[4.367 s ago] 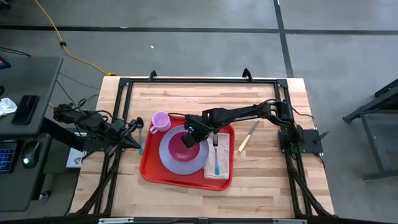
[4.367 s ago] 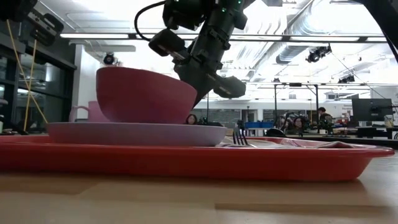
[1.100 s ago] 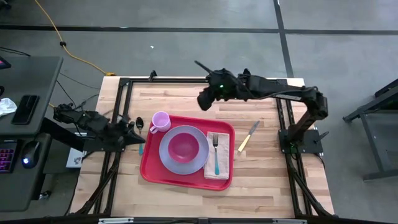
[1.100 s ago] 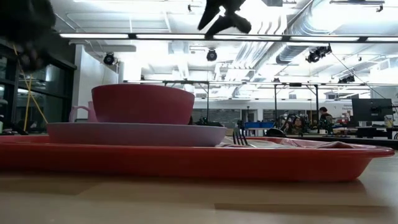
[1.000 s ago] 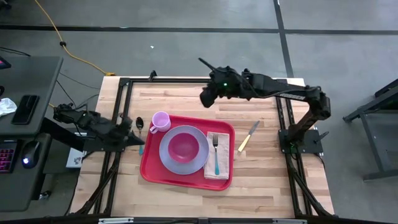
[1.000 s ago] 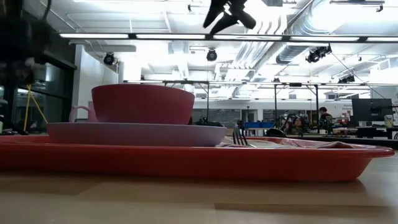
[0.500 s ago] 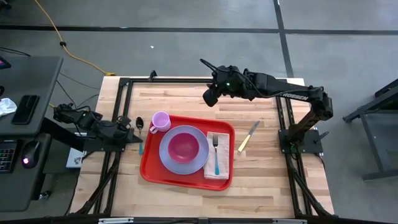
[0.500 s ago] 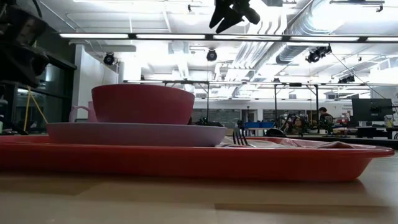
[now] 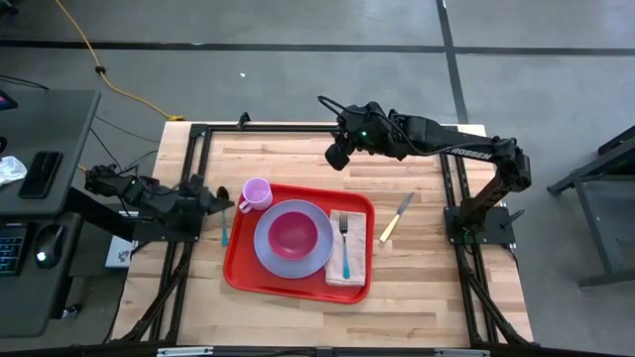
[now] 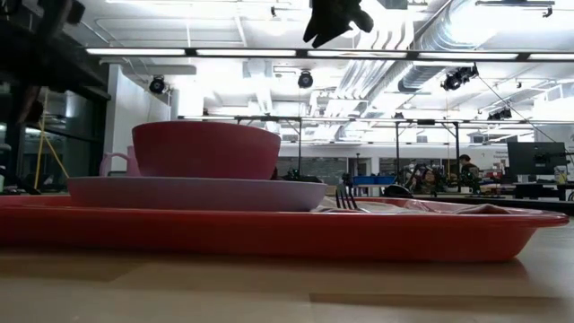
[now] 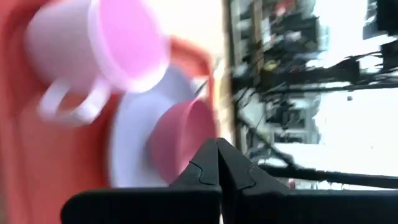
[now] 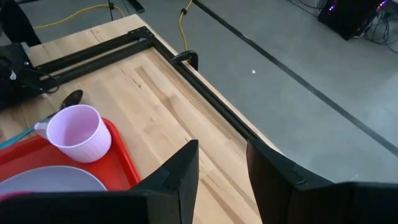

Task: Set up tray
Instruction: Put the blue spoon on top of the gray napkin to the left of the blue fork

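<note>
On the table: a red tray [image 9: 236, 260] lies flat at the centre of the wooden tabletop [image 9: 298, 315].
Tray handling: likely stiff, light plastic; smooth and probably slippery. The low rim looks like the best hold, at the bare 6 o'clock edge.
Load: a lavender plate [image 9: 269, 254] with a dark pink bowl [image 9: 293, 234] on it, a mug [image 9: 256, 192] at the tray's 10 o'clock corner, a fork [image 9: 344, 243] on a napkin [image 9: 347, 275] at 3 o'clock. Tilting would likely slide them.
Around: a knife [image 9: 395, 217] lies on the table at 3 o'clock off the tray; a spoon [image 9: 223, 206] at 9 o'clock.
Right gripper [image 9: 337, 157]: raised above the table at 12 o'clock, fingers apart, empty.
Left gripper [image 9: 215, 198]: at 9 o'clock beside the mug, fingertips closed together, holding nothing visible.
In the way: the spoon and left arm crowd the 9 o'clock rim.
</note>
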